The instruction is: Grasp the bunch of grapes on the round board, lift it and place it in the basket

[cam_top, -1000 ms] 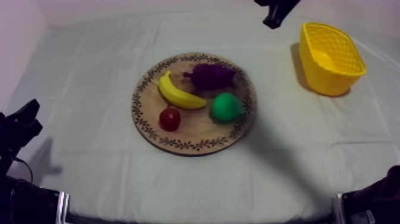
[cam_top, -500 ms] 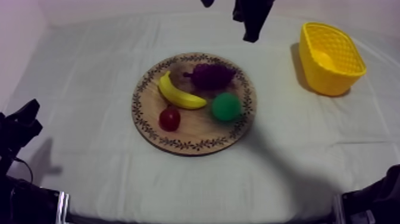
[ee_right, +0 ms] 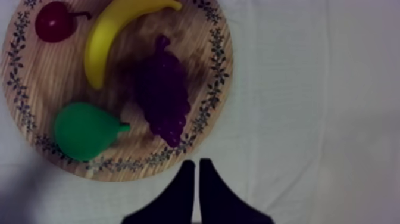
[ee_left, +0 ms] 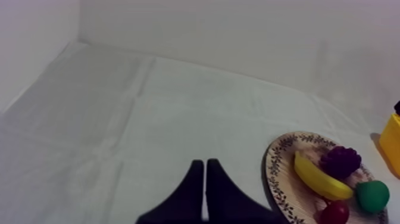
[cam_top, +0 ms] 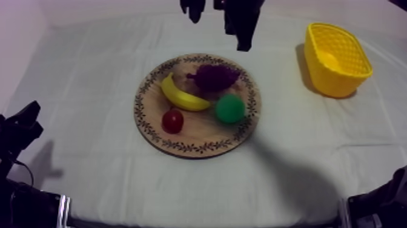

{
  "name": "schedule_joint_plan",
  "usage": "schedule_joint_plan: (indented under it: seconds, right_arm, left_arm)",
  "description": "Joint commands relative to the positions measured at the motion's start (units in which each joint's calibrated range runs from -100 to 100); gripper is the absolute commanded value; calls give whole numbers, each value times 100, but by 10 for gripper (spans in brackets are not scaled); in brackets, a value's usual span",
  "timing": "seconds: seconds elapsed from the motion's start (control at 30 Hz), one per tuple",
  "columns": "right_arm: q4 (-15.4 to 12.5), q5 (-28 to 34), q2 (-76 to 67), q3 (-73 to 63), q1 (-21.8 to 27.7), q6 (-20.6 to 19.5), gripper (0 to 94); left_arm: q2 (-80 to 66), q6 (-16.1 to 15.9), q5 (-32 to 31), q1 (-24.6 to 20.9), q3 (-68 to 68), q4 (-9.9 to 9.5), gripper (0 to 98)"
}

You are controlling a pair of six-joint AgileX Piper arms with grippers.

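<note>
Brought the right arm (cam_top: 242, 24) in from the far right edge over the last second. Now hanging just past the far rim of the wooden board (cam_top: 181, 140), right jaws pressed together into a narrow wedge, holding nothing. Means approach under way, grasp not begun; likely need to spread those jaws before closing on anything.

Bunch of grapes (cam_top: 213, 77) just ahead of and below the right jaws, lying on the board's far half, unmoved from a second ago. Banana (cam_top: 181, 96) near it on the side away from the jaws, pear (cam_top: 230, 108) just beside, small red fruit (cam_top: 172, 120) farthest from the jaws. Yellow basket (cam_top: 330, 79) well apart from the right jaws, off to their side on the table (cam_top: 91, 79).

Right wrist view adds the lie of the grapes: seen straight down, long axis pointing roughly at the jaw tips, narrow end nearest them, close to the patterned rim. Top view adds the basket's place and the open stretch of cloth between it and the arm.

Left jaws likewise closed to a wedge, empty, well away from the board, grapes far ahead and off to one side; no change there.
</note>
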Motion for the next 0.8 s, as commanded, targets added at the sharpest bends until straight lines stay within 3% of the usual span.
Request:
schedule_joint_plan:
  seconds: [0.0,0.3,0.47,0.57,0.77]
  right_arm:
    - [-23,140,96,-156,-9,-33,6]
    - [-104,457,569,-586,-48,-166,8]
    - [-128,537,719,-725,-56,-232,54]
    - [-133,577,764,-795,-57,-252,122]
    - [-150,652,814,-891,-46,-226,357]
  left_arm:
    - [0,0,-2,0,-2,-2,1]
    - [0,0,-2,0,-2,-2,1]
    - [0,0,-2,0,-2,-2,1]
    - [0,0,-2,0,-2,-2,1]
    - [0,0,-2,0,-2,-2,1]
